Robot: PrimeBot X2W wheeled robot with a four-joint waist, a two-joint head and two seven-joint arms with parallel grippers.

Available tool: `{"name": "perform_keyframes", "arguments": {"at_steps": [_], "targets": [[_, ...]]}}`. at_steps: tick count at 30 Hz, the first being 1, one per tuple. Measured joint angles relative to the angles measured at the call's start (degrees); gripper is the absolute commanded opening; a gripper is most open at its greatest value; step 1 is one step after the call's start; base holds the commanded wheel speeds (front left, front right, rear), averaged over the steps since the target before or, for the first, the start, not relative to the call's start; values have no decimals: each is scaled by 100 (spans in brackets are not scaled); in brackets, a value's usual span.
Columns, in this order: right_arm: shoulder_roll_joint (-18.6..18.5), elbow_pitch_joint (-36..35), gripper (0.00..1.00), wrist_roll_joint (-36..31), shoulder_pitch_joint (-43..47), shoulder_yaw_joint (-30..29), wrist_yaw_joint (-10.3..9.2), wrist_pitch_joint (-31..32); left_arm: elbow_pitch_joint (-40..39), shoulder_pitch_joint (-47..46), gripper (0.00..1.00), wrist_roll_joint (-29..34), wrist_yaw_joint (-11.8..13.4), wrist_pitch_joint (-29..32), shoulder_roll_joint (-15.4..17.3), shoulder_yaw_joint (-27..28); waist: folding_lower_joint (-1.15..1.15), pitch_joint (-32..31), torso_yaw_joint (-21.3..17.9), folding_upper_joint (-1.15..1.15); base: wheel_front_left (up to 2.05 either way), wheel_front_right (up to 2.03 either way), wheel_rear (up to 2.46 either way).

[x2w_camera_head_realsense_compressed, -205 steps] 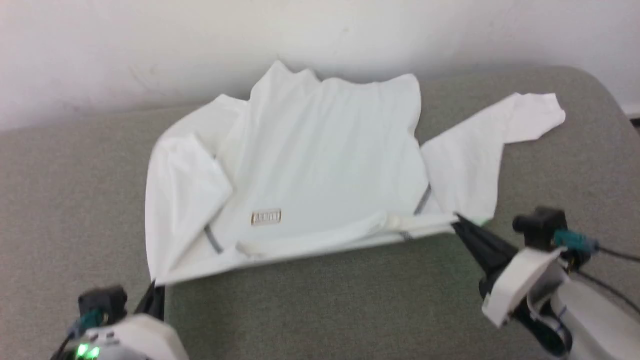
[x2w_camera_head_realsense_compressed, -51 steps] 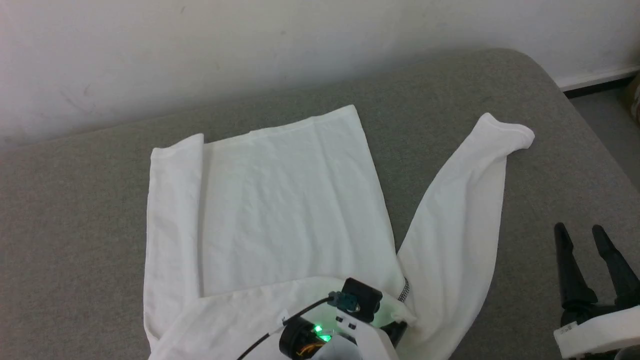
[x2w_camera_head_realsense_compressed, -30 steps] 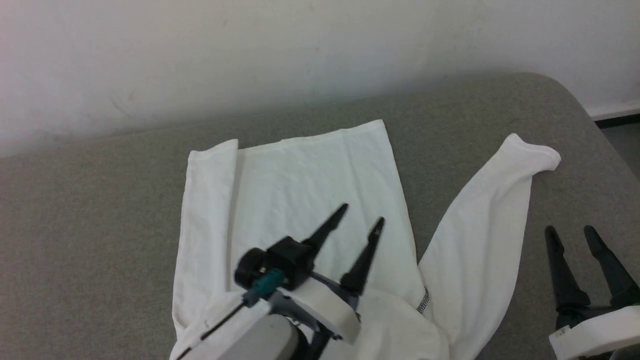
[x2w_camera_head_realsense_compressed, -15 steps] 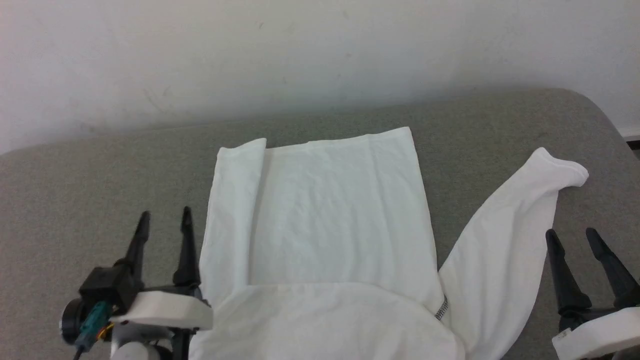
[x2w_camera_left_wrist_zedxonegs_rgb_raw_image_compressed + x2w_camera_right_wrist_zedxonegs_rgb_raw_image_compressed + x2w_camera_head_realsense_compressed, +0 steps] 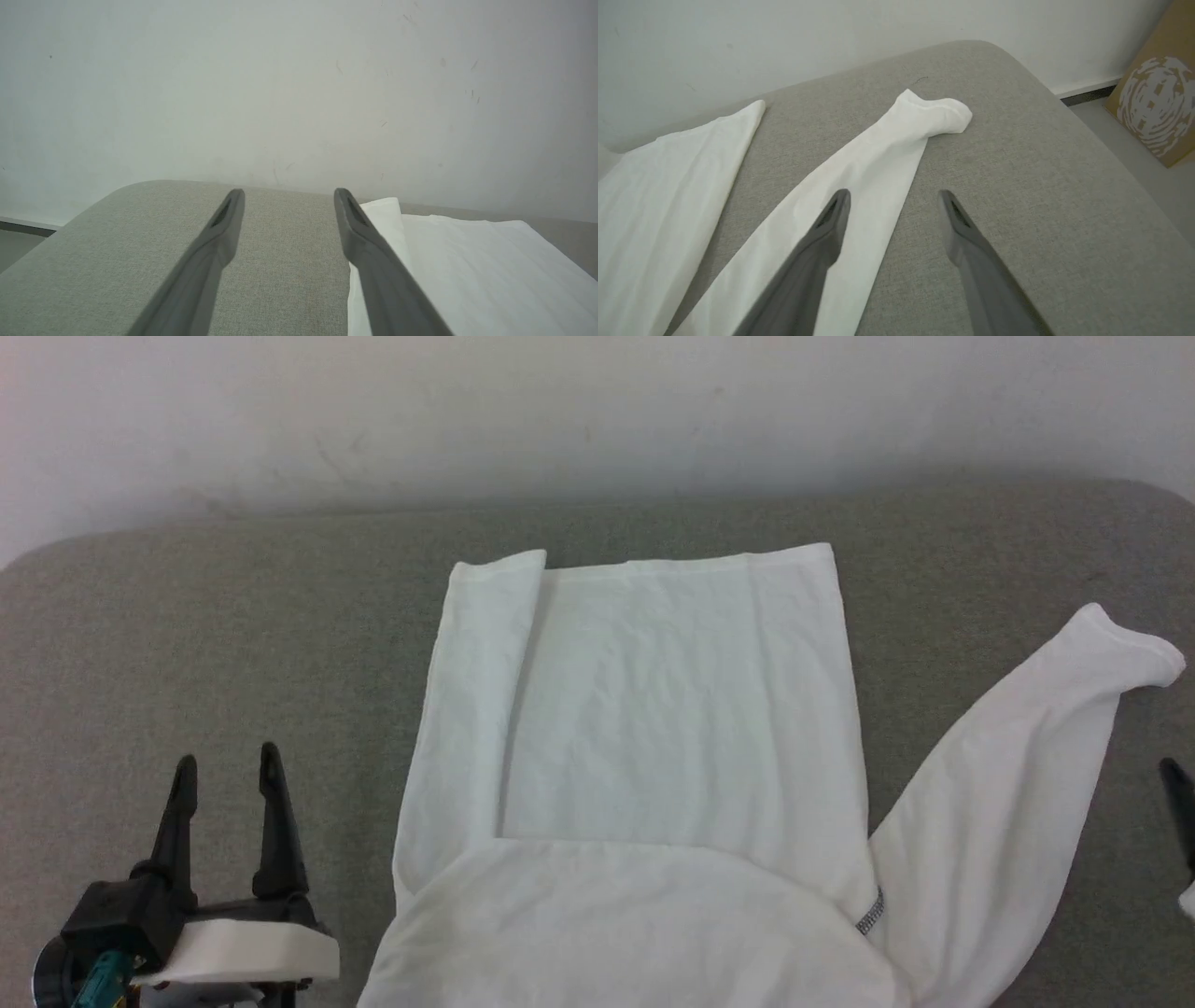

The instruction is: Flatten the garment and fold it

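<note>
The garment (image 5: 672, 709), a white long-sleeved shirt, lies flat on the grey cushion (image 5: 187, 635). One sleeve is folded across its near end, with a strip folded in along its left side. The other sleeve (image 5: 1027, 756) stretches out to the right, and grey zigzag stitching (image 5: 870, 912) shows at its shoulder. My left gripper (image 5: 229, 756) stands open and empty at the lower left, beside the garment's left edge (image 5: 373, 261). In the left wrist view the left gripper (image 5: 289, 191) has bare cushion between its fingers. My right gripper (image 5: 894, 193) is open above the outstretched sleeve (image 5: 878, 158); one finger (image 5: 1182, 807) shows at the right edge.
A white wall (image 5: 560, 411) runs close behind the cushion. The cushion's rounded right corner (image 5: 1008, 56) drops to a grey floor, where a brown cardboard box (image 5: 1157, 102) stands. Bare cushion lies left of the garment and in front of the right gripper.
My left gripper has swung from above the garment's middle to the lower left, off the cloth, still open. The camera has turned left, so the right gripper has slid almost out of the head view.
</note>
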Motion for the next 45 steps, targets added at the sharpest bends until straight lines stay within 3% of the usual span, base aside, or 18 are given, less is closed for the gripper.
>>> {"name": "perform_keyframes", "arguments": {"at_steps": [6,13,23,29,30,31,32,35,40,45], "targets": [[-727,1495,100,846,-1095,-25,-1,743,-204,-205,100,149,-79,0,-291,-47,0,424,121,0,0,0,0],[-1237,2409,100,1473,-2371,321,-1,1301,-437,-677,100,443,-187,0,-534,-183,1,1083,204,0,0,0,0],[-1681,3400,100,1589,-3468,747,2,1450,-579,-1194,100,746,-271,0,-691,-339,2,1992,244,0,0,0,0],[-1804,3898,100,1518,-3858,906,8,1546,-519,-1273,100,821,-314,0,-740,-367,0,2227,231,0,0,0,0],[-1846,3930,51,1530,-3919,977,9,1728,-504,-1279,100,822,-316,0,-746,-366,0,2220,226,0,0,0,0],[-1846,3930,32,1530,-3919,977,9,1728,-504,-1279,100,822,-316,0,-746,-366,0,2220,226,0,0,0,0],[-1876,3976,0,1630,-3987,1077,7,2036,-465,-1279,100,822,-322,0,-764,-359,-1,2185,212,0,0,0,0],[-1897,3964,0,1691,-3973,1162,5,2090,-421,-1279,100,822,-357,0,-778,-350,0,2133,197,0,0,0,0],[-1905,3844,0,1759,-3716,1211,7,1396,-312,-1269,100,822,-371,-1,-820,-296,0,1922,165,0,0,0,0],[-2417,3775,0,1760,-3253,976,7,642,-207,-1065,100,815,-415,-1,-824,-176,-1,1589,111,0,0,0,0]]}}
